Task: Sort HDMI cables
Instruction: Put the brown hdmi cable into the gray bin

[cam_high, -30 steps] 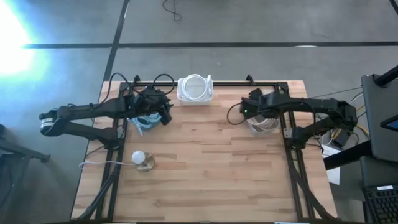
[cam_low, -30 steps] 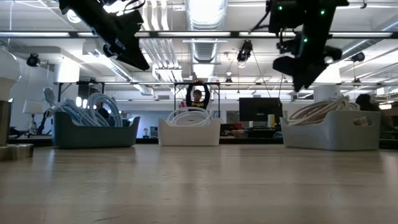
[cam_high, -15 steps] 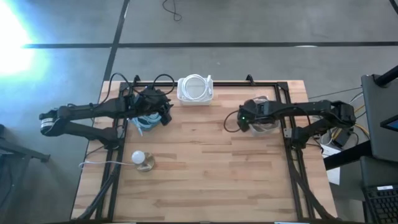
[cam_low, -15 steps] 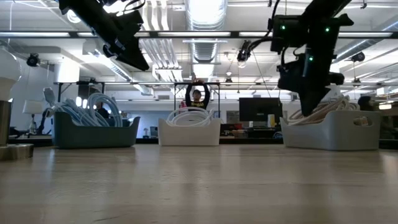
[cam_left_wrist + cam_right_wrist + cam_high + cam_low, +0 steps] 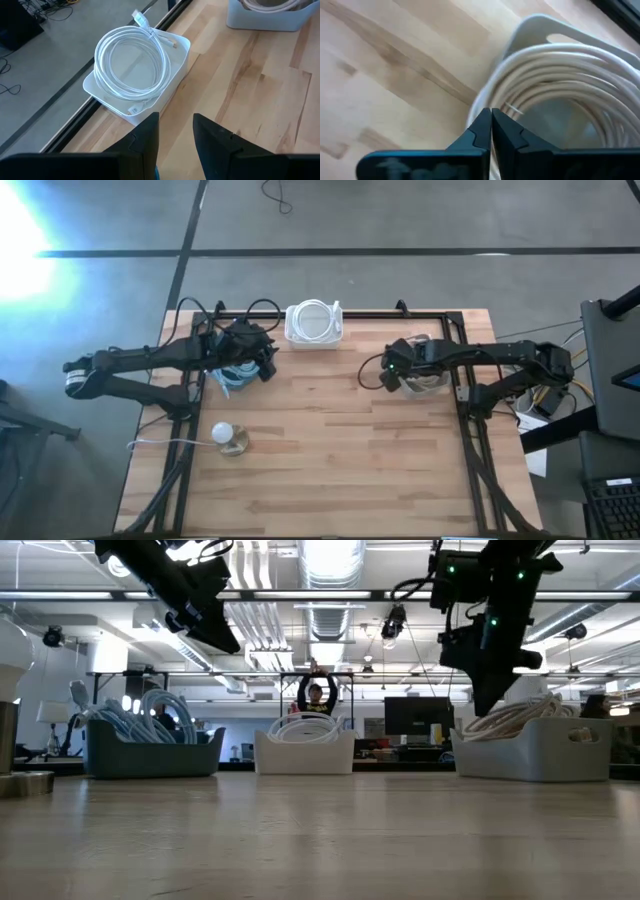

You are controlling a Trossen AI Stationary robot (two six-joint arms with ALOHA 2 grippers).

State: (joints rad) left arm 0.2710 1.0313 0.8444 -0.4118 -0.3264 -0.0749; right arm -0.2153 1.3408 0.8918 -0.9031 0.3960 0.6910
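Three bins stand along the table's far side. A dark bin (image 5: pixel 232 375) holds light blue HDMI cables (image 5: pixel 150 715). A white bin (image 5: pixel 172 75) holds a white coil (image 5: pixel 131 62). Another white bin (image 5: pixel 530 750) holds beige coils (image 5: pixel 555 65). My left gripper (image 5: pixel 176 132) hangs open over the dark bin's right side (image 5: pixel 265 365), nothing between its fingers. My right gripper (image 5: pixel 491 125) is shut and points steeply down at the left rim of the beige bin (image 5: pixel 390 377), its tips just over the coil's outer turn (image 5: pixel 490 710). My right gripper's shut fingertips (image 5: pixel 485 122) stand against the outer turn of the beige coil (image 5: pixel 485 102) at the bin's left rim, coming from above. Whether they touch it I cannot tell. No cable shows between the fingers.
A round white knob on a tan base (image 5: pixel 230 438) stands near the table's left edge, a thin cord running from it. Bare wooden tabletop (image 5: pixel 330 450) fills the middle and near side. A black frame rail (image 5: pixel 380 313) runs along the far edge. A person (image 5: pixel 317 695) stands far behind.
My right gripper has come down toward the beige bin's left rim and shifted a little toward the table's left and near edge. It has tipped to point more steeply down. The cables lie as before.
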